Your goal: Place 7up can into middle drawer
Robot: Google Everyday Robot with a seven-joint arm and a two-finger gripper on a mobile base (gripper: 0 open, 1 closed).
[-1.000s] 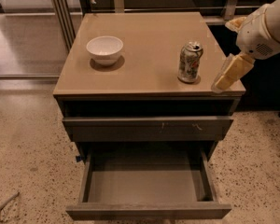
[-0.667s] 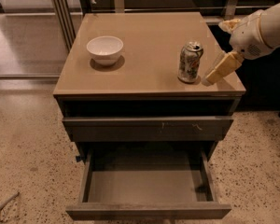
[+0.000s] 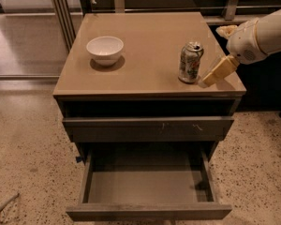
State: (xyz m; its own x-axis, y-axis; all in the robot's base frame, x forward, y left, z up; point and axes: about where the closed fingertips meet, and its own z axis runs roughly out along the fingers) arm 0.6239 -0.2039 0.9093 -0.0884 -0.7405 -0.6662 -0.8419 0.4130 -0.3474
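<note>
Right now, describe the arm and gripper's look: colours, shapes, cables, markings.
The arm is a smooth, rounded white shell with a small dark dot near its wrist end. No cables or lettering show. The gripper, just right of the 7up can, is pale tan-yellow and blocky, narrowing toward its tip.

Gripper (image 3: pixel 208 79) just right of 7up can (image 3: pixel 190 63) on cabinet top (image 3: pixel 150 41); middle drawer (image 3: pixel 147 185) open below.

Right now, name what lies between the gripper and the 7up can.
Nothing: the camera view shows only bare cabinet top between the 7up can and the gripper beside it.
</note>
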